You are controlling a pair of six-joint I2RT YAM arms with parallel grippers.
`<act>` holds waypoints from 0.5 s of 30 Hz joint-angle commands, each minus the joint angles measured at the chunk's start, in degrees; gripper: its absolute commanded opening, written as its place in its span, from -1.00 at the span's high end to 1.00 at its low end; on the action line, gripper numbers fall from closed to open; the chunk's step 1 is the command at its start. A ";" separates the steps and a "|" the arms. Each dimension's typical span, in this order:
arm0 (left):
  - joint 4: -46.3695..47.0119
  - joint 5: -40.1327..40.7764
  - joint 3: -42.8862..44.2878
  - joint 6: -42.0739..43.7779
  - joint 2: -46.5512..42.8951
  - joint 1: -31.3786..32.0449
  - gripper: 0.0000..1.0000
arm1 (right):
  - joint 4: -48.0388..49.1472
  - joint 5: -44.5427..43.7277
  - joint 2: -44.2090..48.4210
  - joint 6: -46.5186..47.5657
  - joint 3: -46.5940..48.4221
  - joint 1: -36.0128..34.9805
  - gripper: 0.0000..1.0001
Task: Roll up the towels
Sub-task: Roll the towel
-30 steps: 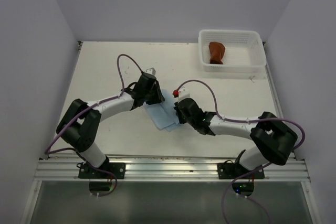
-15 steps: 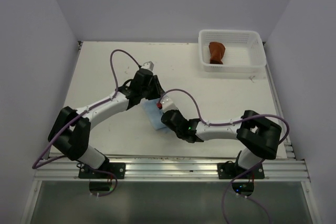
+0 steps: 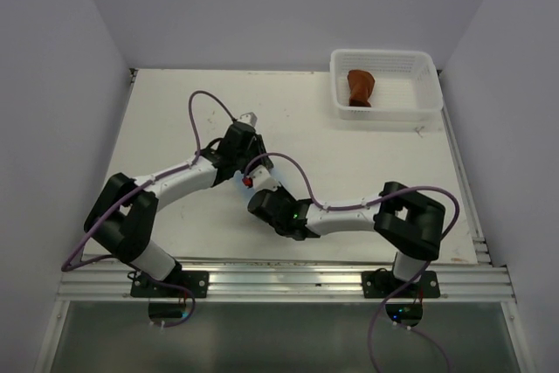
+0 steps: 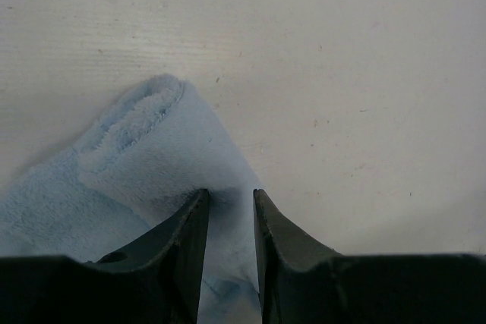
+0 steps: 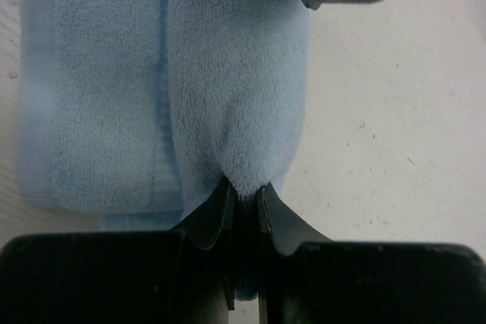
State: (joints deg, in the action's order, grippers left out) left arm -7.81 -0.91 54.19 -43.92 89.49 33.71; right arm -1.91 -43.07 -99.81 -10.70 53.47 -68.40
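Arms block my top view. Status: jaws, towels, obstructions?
Left jaws part open, empty, right jaws clamped on light blue towel. Towel partly rolled. Rust towel in white basket, far right. Nothing obstructing.

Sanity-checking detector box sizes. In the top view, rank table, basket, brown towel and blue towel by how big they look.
1. table
2. basket
3. brown towel
Unranked: blue towel, almost wholly hidden in this view.

You'll find a white plastic mesh basket (image 3: 389, 112) at the far right corner of the table (image 3: 376, 150) (its long side lies along the far edge). A metal rail (image 3: 279, 279) runs along the near edge, and pale walls (image 3: 52, 85) close in the sides.
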 commanded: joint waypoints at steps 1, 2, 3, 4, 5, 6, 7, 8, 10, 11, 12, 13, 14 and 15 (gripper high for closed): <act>2.45 0.29 -1.81 0.06 -0.28 -0.23 0.32 | -4.15 -5.79 -3.36 0.77 3.47 -2.26 1.00; 2.37 0.55 -2.07 0.24 -0.28 -0.23 0.32 | -4.50 -6.41 -4.07 0.94 4.26 -2.78 1.00; 2.10 0.64 -2.34 0.41 -0.11 -0.14 0.32 | -4.85 -6.76 -4.51 0.94 4.62 -3.14 1.00; 1.84 0.64 -2.77 0.50 0.07 -0.14 0.32 | -5.03 -6.59 -4.86 0.77 4.88 -3.58 1.00; 1.32 0.64 -3.13 0.68 0.15 -0.14 0.32 | -5.12 -6.33 -5.04 0.51 5.06 -3.67 0.98; 1.22 2.30 -3.91 0.77 0.07 -0.23 0.32 | -5.38 -5.46 -4.96 -0.19 5.06 -3.67 0.93; 1.22 2.66 -4.44 0.77 -0.02 -0.14 0.33 | -5.21 -5.10 -4.78 -0.55 5.06 -3.76 0.84; 1.22 3.01 -4.88 0.77 -0.02 -0.14 0.33 | -5.21 -4.66 -4.17 -0.81 5.15 -3.67 0.76; 1.22 3.45 -6.20 0.77 -0.11 -0.14 0.33 | -5.91 -3.35 -3.29 -1.16 5.41 -3.67 0.66; 1.22 3.63 -6.47 0.85 -0.28 -0.14 0.33 | -6.17 -2.90 -1.98 -1.34 5.67 -3.76 0.55; 1.31 3.72 -7.34 0.77 -0.46 -0.23 0.33 | -6.43 -2.55 -1.10 -1.78 5.68 -3.76 0.47; 1.40 3.81 -7.78 0.77 -0.55 -0.14 0.33 | -6.44 -1.94 -0.31 -1.96 5.68 -3.67 0.41; 1.66 3.81 -8.22 0.77 -0.72 -0.14 0.33 | -6.70 -1.76 1.53 -2.48 5.68 -3.58 0.31; 1.84 3.98 -9.01 0.77 -0.98 -0.14 0.33 | -6.79 -1.32 2.42 -2.66 5.68 -3.32 0.26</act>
State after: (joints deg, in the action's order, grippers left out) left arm -5.93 1.10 47.70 -43.90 89.38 33.71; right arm -6.85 -46.50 -102.63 -11.20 57.45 -71.68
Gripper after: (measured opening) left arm 0.336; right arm 0.344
